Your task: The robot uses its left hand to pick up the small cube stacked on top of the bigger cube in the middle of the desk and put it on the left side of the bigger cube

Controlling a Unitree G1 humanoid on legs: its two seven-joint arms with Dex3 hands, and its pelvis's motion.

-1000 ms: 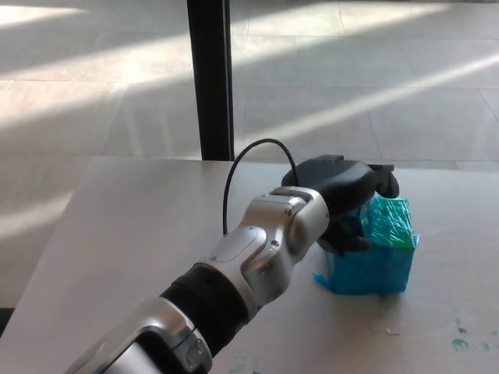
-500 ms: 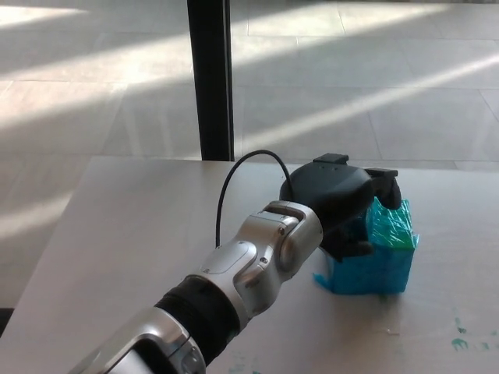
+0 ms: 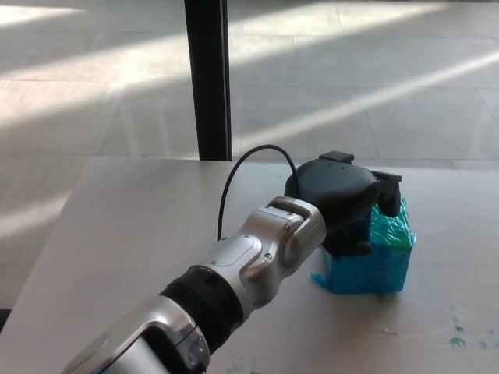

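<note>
The left arm (image 3: 249,269) reaches in from the lower left across the pale desk (image 3: 125,234), a black cable (image 3: 234,179) looping over its wrist. Its left hand (image 3: 343,202) sits over the small cube (image 3: 390,226), fingers curled around it; whether they already pinch it I cannot tell, since the palm hides the contact. The small cube rests on the bigger cube (image 3: 366,269), mid-desk. To do this well, close firmly on the small cube alone, lift straight up so the bigger cube stays put, then set it down just left.
</note>
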